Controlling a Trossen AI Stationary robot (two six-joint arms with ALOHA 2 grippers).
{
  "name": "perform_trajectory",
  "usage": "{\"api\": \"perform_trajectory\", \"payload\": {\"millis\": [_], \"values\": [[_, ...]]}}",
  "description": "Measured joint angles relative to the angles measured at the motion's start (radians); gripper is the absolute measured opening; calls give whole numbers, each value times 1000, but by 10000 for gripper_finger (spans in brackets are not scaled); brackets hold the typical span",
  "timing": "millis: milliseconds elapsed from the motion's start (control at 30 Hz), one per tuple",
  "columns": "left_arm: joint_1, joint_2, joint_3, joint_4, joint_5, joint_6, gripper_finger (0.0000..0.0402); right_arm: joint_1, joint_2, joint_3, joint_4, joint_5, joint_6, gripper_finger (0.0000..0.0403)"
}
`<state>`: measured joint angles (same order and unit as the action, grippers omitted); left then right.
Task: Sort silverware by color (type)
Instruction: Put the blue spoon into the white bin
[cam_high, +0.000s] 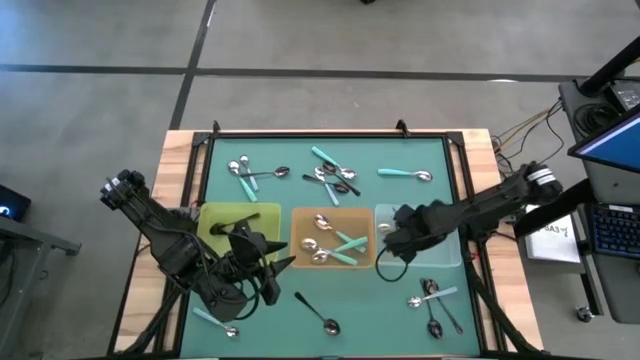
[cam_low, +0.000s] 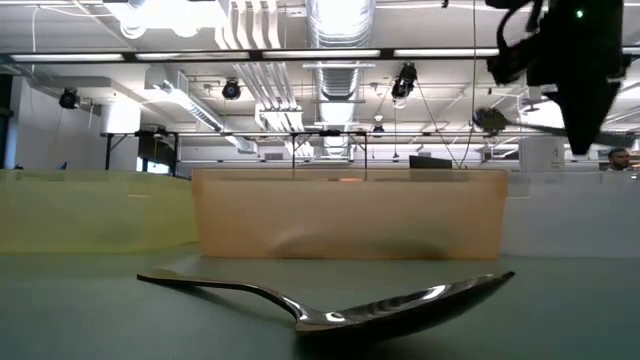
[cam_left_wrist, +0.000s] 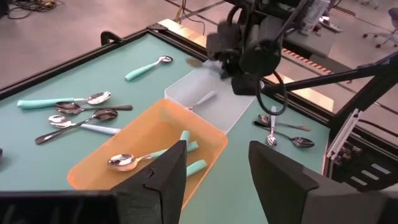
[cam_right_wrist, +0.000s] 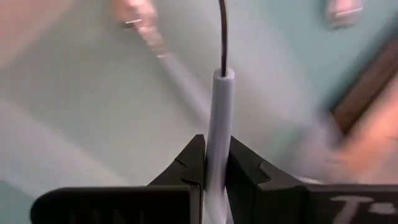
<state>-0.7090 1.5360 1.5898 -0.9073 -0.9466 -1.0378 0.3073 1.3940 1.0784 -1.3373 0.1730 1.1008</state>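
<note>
The silverware is small spoons with black, teal or pale handles. Several lie on the green mat, some in the orange tray, and one pale spoon lies in the clear tray. My right gripper hangs over the clear tray's left end, shut on a pale-handled spoon. My left gripper stands open with nothing between its fingers, by the yellow tray, facing the orange tray. My right gripper pinches the spoon's pale handle between its two fingers. The handle sticks out past the fingertips, with the thin metal stem beyond it; the bowl is outside that view. The fingers point steeply down, and the spoon is lifted clear above the clear tray.
A black spoon lies on the mat near the front edge, ahead of the orange tray. A few spoons lie at the near right, and a pale one at the near left. A black rail frames the mat.
</note>
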Motion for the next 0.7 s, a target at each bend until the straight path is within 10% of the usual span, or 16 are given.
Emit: {"api": "perform_trajectory", "payload": {"millis": [233,433,700], "values": [[0,0,0,1,-5,-7,155,0,-134,-230,307,-51,53,31],[1,0,0,2,-5,-34,155,0,-165,-257,293,-75,120,117],[-6,0,0,2,-2,-48,155,34,-163,-203,348,-334,124,186]]}}
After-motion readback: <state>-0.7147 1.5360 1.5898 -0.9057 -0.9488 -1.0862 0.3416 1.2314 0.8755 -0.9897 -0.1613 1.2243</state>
